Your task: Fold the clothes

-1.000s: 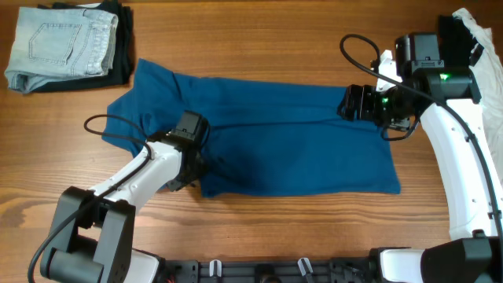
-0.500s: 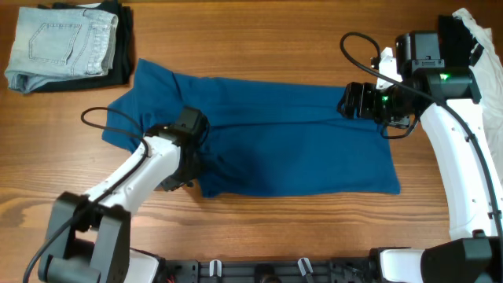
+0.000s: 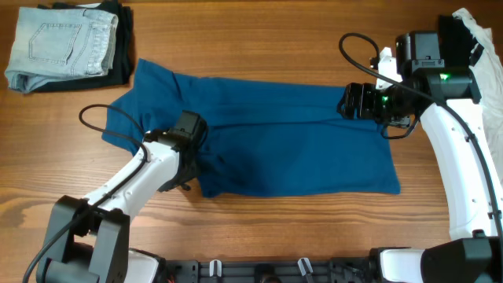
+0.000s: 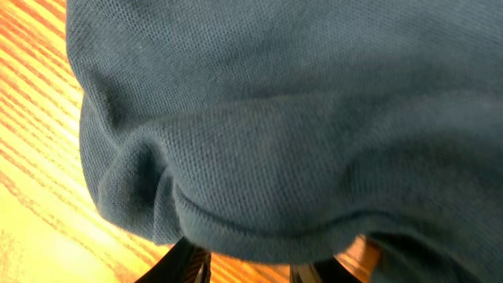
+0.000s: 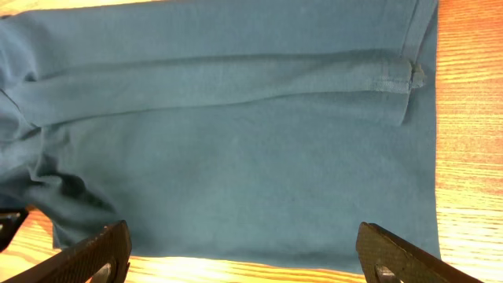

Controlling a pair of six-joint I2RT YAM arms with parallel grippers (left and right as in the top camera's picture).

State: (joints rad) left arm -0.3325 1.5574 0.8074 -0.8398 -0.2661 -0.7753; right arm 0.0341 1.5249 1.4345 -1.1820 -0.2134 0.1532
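Note:
The clothes (image 3: 291, 149), one deep-blue shirt-like garment, lie spread across the middle of the wooden table (image 3: 259, 236). My left gripper (image 3: 187, 163) is at the garment's lower left edge. In the left wrist view the blue fabric (image 4: 275, 118) bunches into a fold over my left gripper (image 4: 251, 271), hiding the tips, with the jaws drawn in on it. My right gripper (image 3: 351, 102) hovers at the garment's right end. In the right wrist view it (image 5: 245, 255) stands wide open above the flat cloth (image 5: 236, 141), holding nothing.
Folded light-blue jeans (image 3: 59, 43) rest on a black garment (image 3: 122, 59) at the back left corner. A white garment (image 3: 475, 27) lies at the back right behind the right arm. The left arm's cable (image 3: 98, 126) loops over the garment's left part.
The left jaws have narrowed onto the fabric edge, and the left arm has shifted slightly, bunching the cloth. The right arm has not moved.

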